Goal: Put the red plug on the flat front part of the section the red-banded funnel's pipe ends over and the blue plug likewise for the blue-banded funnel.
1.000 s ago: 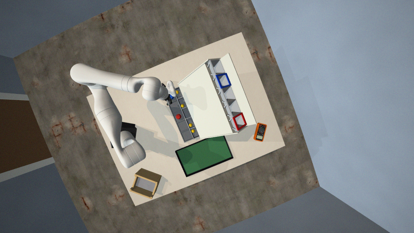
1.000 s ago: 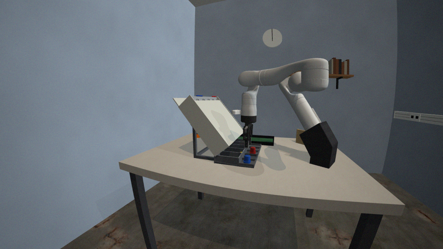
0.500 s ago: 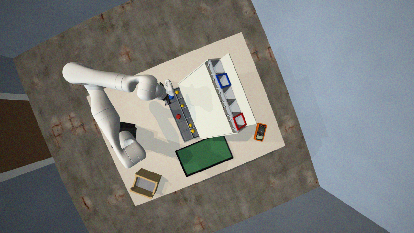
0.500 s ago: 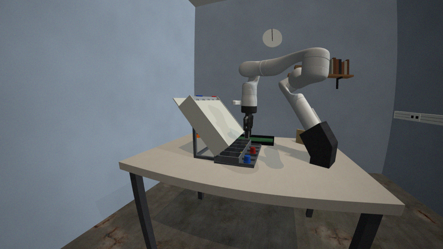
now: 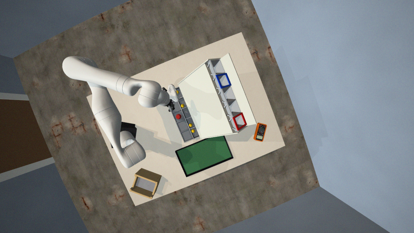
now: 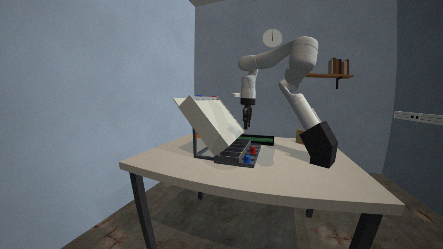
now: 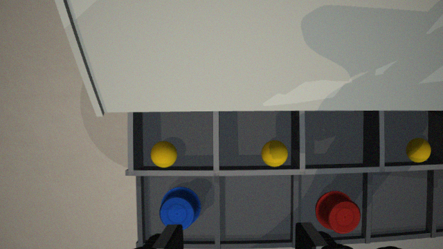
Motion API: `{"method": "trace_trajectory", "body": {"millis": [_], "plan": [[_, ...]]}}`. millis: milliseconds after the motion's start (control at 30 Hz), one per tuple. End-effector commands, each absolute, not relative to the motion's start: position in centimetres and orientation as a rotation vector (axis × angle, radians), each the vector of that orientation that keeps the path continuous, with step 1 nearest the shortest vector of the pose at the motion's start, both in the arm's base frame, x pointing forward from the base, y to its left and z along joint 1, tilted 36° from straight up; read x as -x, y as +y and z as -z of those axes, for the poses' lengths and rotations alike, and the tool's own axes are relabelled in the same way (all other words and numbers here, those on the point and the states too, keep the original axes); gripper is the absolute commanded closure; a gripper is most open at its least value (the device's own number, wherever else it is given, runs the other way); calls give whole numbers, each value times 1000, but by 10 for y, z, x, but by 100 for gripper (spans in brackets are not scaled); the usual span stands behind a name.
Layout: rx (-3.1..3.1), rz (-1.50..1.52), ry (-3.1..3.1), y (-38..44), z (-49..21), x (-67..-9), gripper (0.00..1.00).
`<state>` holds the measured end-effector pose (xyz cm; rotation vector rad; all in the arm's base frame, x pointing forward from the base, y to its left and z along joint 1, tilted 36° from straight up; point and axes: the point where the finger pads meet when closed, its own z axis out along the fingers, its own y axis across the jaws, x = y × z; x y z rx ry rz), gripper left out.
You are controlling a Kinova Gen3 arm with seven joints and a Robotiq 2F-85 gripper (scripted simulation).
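While the red plug (image 5: 178, 116) (image 6: 252, 150) (image 7: 342, 216) and blue plug (image 6: 247, 159) (image 7: 177, 211), ridged and flat-topped, stand in separate flat front sections of the grey divided tray (image 5: 187, 141) (image 6: 246, 166) (image 7: 216, 172), the gripper (image 5: 170, 103) (image 6: 246, 127) (image 7: 239, 235) hangs above, fingers parted around nothing. Beyond spread the pale tabletop (image 5: 156, 144) (image 6: 278, 182) (image 7: 52, 173), rust-stained floor (image 5: 144, 26) (image 6: 247, 222) and matte blue walls (image 5: 347, 72) (image 6: 108, 77).

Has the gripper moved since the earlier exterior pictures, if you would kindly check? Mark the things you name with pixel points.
Yes, the gripper (image 5: 171, 107) (image 6: 246, 127) (image 7: 239, 228) has risen, judged against the red plug (image 6: 252, 150).
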<state>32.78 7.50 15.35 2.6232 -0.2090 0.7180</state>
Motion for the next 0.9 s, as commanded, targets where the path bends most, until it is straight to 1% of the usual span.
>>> {"method": "trace_trajectory", "body": {"millis": [0,67,300,333,867], "plan": [[-2663,-717,-229,46,-216,-316,35],[-2663,-717,-229,37,-234,-312,35],[-2663,-717,-229,37,-234,-312,35],[-2629,-725,-215,14,-278,-302,35],[-2629,-725,-215,14,-278,-302,35]]}}
